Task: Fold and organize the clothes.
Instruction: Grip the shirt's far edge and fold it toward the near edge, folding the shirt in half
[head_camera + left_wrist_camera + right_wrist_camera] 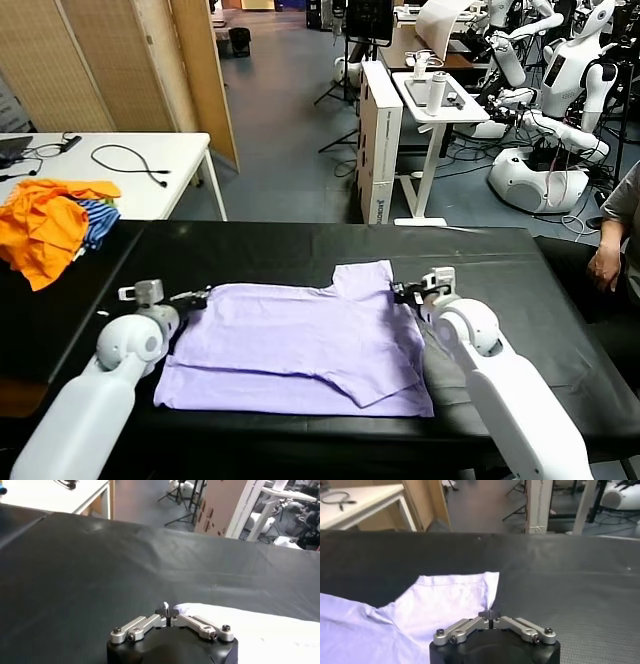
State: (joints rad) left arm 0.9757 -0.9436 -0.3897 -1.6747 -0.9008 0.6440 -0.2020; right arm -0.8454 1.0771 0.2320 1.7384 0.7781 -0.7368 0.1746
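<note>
Two grippers frame the pale lavender short-sleeved cotton T-shirt [300, 345] in the head view, spread partly folded on the black cloth-covered table [300, 250] toward its near edge, the left gripper [197, 297] at the shirt's left far corner and the right gripper [405, 292] at its right far edge below the raised sleeve. Over to the left wrist view, where the jaws look pinched together on the white-looking hem, and the right wrist view shows jaws closed at the fabric edge too. I'd judge the shirt is being stretched flat, and the next move calls for pulling both corners apart sideways.
</note>
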